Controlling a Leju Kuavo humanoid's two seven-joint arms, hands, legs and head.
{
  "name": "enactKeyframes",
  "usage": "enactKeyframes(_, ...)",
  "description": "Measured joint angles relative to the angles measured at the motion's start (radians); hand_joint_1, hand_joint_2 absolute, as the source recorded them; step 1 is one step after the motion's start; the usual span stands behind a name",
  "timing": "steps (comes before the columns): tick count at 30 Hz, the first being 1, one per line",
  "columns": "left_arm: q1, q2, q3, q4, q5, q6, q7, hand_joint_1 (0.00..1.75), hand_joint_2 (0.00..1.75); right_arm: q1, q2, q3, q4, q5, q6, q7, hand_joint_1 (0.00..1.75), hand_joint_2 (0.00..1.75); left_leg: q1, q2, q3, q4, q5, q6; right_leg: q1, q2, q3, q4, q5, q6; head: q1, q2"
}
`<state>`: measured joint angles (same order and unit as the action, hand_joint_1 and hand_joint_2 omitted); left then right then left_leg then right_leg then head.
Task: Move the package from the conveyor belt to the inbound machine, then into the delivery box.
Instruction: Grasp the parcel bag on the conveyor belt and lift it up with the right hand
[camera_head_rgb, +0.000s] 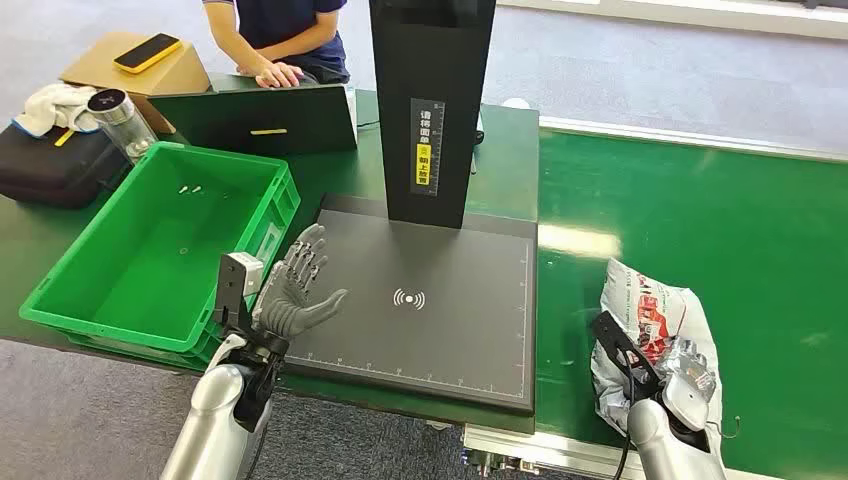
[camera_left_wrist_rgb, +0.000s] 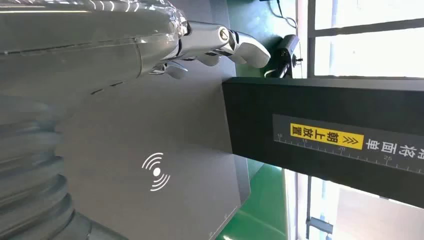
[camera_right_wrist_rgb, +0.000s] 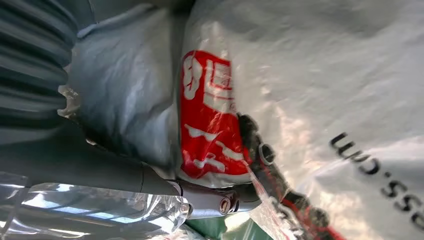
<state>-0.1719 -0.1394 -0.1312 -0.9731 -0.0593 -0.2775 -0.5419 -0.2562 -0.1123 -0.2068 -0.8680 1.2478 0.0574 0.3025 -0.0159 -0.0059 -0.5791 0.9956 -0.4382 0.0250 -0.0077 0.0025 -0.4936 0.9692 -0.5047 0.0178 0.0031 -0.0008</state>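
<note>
The package (camera_head_rgb: 650, 305) is a crumpled white plastic bag with red print, lying on the green conveyor belt (camera_head_rgb: 720, 220) at the right. My right hand (camera_head_rgb: 688, 385) grips its near end. In the right wrist view the package (camera_right_wrist_rgb: 300, 100) is pressed close against the hand (camera_right_wrist_rgb: 125, 175), whose thumb lies along the bag. The inbound machine is a black scanning plate (camera_head_rgb: 430, 340) with a white wave mark, under a black tower (camera_head_rgb: 432, 110). My left hand (camera_head_rgb: 295, 290) hovers open over the plate's left edge, beside the green delivery box (camera_head_rgb: 60, 300). The left wrist view shows the left hand (camera_left_wrist_rgb: 150, 45) above the plate (camera_left_wrist_rgb: 150, 210).
A person (camera_head_rgb: 280, 40) sits behind the table at a dark laptop (camera_head_rgb: 270, 120). At the far left are a bottle (camera_head_rgb: 125, 120), a black bag (camera_head_rgb: 50, 160) and a cardboard box with a yellow phone (camera_head_rgb: 147, 52). A few small bits lie in the green box.
</note>
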Motion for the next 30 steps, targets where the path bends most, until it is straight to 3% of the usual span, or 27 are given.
enactKeyframes(10,0.009,-0.005,0.002,-0.015,-0.002,0.007,0.015,0.00,1.75,-0.052,-0.006,0.000,0.066,0.009,-0.014,-0.020,1.75,1.75,0.000,0.000,0.001,0.000,0.000,0.000,0.000,0.000,0.002,0.000,0.000,0.000,0.000,0.000)
enactKeyframes(15,0.027,-0.005,0.009,-0.037,-0.008,0.011,0.016,0.00,1.75,-0.063,-0.004,0.004,0.077,-0.022,-0.107,-0.074,1.75,1.75,0.000,0.000,0.001,0.000,0.000,0.000,0.000,0.000,0.002,0.000,0.000,0.000,0.000,0.000)
enactKeyframes(25,0.069,-0.005,0.030,-0.100,-0.014,0.009,0.023,0.00,1.75,-0.027,0.036,0.004,-0.065,-0.256,-0.324,-0.346,1.75,1.75,0.000,-0.001,0.000,0.000,0.000,0.000,0.000,-0.001,0.000,0.000,0.000,0.000,0.000,0.000)
enactKeyframes(30,0.070,-0.006,0.033,-0.103,-0.017,0.006,0.016,0.00,1.75,0.019,0.055,0.000,-0.198,-0.406,-0.498,-0.561,1.75,1.75,0.000,-0.001,-0.002,0.000,0.000,0.000,0.000,-0.001,-0.001,0.000,-0.001,0.000,0.000,0.000)
